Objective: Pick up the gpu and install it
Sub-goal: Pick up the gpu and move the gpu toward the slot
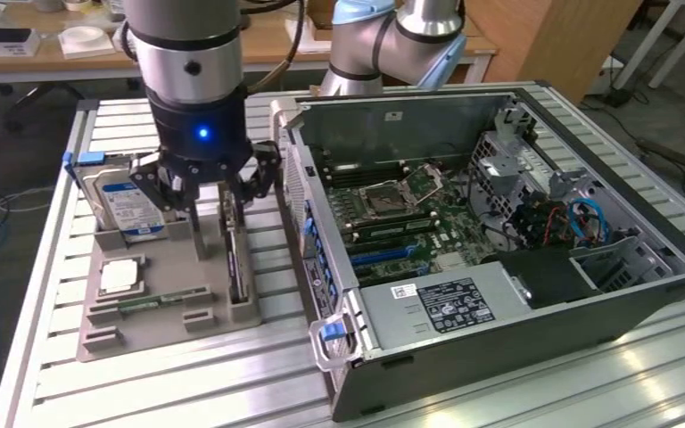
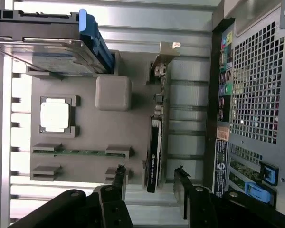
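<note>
While the black gripper (image 2: pixel 149 169) is hovering wide open over the thin dark green-black gpu card (image 2: pixel 155 142) standing edge-up in the grey plastic tray (image 1: pixel 182 263), an off-centre drop is probably going to clip the board; tipping it.

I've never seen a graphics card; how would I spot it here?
Toward the exterior view's left of the open computer case sits a grey tray. On the tray's side nearest the case, the graphics card stands on edge: thin, dark, with a silver end bracket, unlike the thick labelled hard drive.
</note>
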You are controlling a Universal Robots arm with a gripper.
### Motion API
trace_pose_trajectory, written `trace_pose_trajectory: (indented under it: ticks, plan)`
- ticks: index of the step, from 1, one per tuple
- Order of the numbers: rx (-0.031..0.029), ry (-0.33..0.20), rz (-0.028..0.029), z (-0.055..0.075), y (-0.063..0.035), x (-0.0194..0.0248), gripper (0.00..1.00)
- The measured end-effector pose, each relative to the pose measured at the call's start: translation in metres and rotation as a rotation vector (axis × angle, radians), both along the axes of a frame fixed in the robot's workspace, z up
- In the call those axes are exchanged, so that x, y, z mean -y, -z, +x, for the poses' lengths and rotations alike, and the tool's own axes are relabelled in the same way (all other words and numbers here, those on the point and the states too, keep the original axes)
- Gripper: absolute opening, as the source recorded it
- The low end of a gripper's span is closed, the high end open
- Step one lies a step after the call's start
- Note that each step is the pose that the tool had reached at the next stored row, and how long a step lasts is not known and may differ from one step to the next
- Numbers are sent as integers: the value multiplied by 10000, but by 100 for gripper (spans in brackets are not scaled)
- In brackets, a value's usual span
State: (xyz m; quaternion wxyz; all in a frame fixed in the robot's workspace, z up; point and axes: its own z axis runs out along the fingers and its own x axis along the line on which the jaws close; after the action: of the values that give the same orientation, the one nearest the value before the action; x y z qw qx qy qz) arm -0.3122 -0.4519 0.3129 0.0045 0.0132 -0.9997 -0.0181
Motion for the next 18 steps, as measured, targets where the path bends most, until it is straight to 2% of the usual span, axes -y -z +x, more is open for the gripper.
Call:
trace_pose_trajectory:
  ticks: [18]
  plan:
    - [1, 258, -1, 53, 320, 1, 53]
